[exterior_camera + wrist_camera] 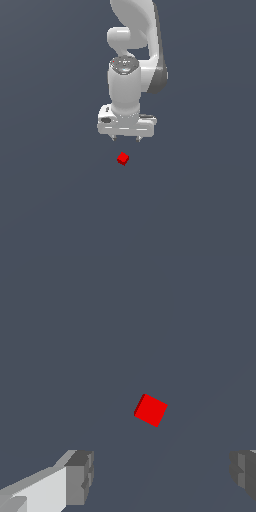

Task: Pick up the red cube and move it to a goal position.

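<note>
The red cube (123,159) is a tiny bright red cube lying on the flat dark grey surface, just in front of and below the white gripper (126,138) in the exterior view. The gripper points down, its two short fingertips set wide apart, open and empty, above the cube and not touching it. In the wrist view the red cube (150,410) lies turned at an angle on the surface, ahead of the gap between the two grey fingertips (80,476), which stand far apart with nothing between them.
A plain dark grey surface (200,200) fills both views. The white arm (132,45) rises behind the gripper. No other objects show.
</note>
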Controlling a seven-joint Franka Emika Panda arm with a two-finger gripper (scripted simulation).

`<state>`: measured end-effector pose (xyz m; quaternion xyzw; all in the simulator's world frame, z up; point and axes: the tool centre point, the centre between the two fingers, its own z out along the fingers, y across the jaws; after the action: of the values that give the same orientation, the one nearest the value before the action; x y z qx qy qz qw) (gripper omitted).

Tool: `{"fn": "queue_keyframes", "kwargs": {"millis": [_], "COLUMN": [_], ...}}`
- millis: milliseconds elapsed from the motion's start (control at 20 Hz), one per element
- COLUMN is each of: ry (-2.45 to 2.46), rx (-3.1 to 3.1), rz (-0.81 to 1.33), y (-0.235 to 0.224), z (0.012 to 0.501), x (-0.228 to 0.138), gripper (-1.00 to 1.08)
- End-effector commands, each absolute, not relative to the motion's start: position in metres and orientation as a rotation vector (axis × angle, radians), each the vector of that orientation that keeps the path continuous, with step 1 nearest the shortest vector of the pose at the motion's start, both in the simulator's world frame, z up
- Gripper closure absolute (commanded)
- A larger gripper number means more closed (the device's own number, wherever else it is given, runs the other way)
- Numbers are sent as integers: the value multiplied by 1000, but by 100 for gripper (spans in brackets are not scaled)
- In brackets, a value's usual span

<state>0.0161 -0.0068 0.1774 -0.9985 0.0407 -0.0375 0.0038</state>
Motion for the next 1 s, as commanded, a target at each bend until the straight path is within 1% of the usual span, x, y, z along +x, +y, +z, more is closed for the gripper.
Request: {"fn": "queue_keyframes", "kwargs": {"millis": [0,250,650,950], "ry": [174,320,630,784], "rx": [-3128,-3120,-3079,-3044], "rz": [-109,-87,-37,-11], "y": [-8,-11,-18,-22], "z": [167,135,68,34], "x": [17,21,26,28], "gripper": [-92,-92,-92,-92]}}
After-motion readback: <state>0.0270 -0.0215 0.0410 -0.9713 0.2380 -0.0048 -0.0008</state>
